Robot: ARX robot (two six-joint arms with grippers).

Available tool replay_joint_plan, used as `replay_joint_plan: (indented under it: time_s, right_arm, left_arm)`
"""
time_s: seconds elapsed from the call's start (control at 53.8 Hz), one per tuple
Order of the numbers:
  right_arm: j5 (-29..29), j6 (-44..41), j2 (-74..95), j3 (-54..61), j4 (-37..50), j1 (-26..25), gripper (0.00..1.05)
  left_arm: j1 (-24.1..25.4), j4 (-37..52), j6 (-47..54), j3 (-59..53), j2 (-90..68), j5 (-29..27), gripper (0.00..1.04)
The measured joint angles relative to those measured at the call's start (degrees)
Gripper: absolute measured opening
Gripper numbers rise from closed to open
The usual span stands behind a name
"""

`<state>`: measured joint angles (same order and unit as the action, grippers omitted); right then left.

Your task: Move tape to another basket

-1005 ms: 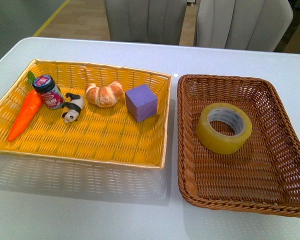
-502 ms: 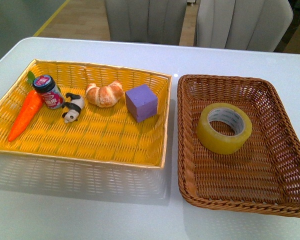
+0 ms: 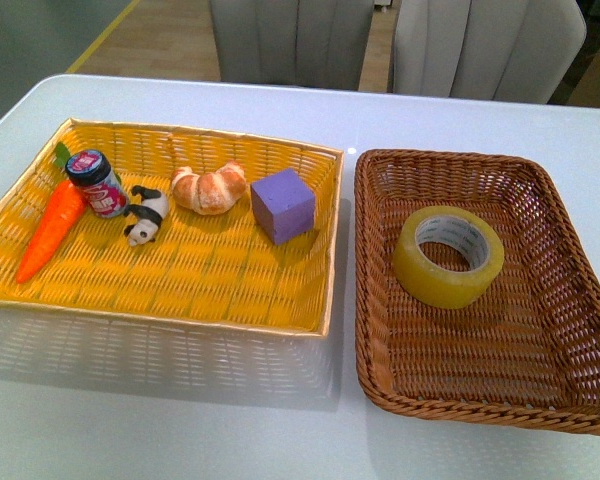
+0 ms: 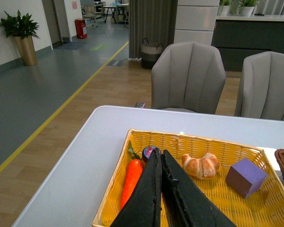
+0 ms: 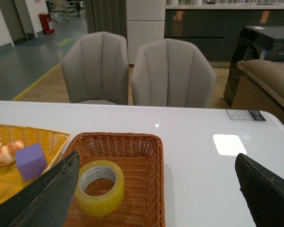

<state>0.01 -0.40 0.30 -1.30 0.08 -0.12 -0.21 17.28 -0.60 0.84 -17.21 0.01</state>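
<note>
On the white table (image 3: pixel 180 420) the yellow tray (image 3: pixel 230 290) fills the left half of the front view. Inside it, running from nine o'clock toward three, lie a carrot (image 3: pixel 50 230), a small jar (image 3: pixel 97 182), a panda figure (image 3: pixel 146 216), a croissant (image 3: pixel 209 188) and a purple cube (image 3: pixel 282 205). Next comes the brown basket (image 3: pixel 375 300), just beside the tray's right rim. The tape (image 3: pixel 448 256) rests flat in the basket, hole facing up, a little toward twelve o'clock of the basket's centre and clear of its walls.

Neither arm shows in the front view. In its wrist view the left gripper (image 4: pixel 160 163) has its jaws pressed together, holding nothing, and hangs over the tray end near the carrot. The right gripper (image 5: pixel 156 175) has its jaws spread wide and empty, and the tape (image 5: pixel 100 187) sits below and ahead of it toward the left jaw.

The right arm looks the nearer one for the pick-up, since the tape lies on its side of the table. With the roll lying flat, a grasp would likely pinch across the ring wall from above, then carry it toward nine o'clock into the tray.
</note>
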Motion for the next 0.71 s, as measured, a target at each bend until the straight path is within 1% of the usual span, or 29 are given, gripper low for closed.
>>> replay_joint_plan:
  time_s: [0.428,0.465,0.502,0.54,0.707]
  right_arm:
    - [0.0,0.0,0.0,0.0,0.0,0.0,0.96]
    - [0.0,0.0,0.0,0.0,0.0,0.0,0.96]
    - [0.0,0.0,-0.02,0.0,0.0,0.0,0.96]
    - [0.0,0.0,0.0,0.0,0.0,0.0,0.96]
    - [0.0,0.0,0.02,0.0,0.0,0.0,0.96]
  left_arm:
    - [0.0,-7.19,0.0,0.0,7.17,0.0,0.02]
    - [0.0,-9.64,0.0,0.0,9.07,-0.04,0.02]
    - [0.0,-14.36,0.0,0.0,12.39,0.0,0.02]
    - [0.0,-16.55,0.02,0.0,14.82,-0.02,0.02]
    - [0.0,-17.29,0.02,0.0,16.31,-0.02,0.02]
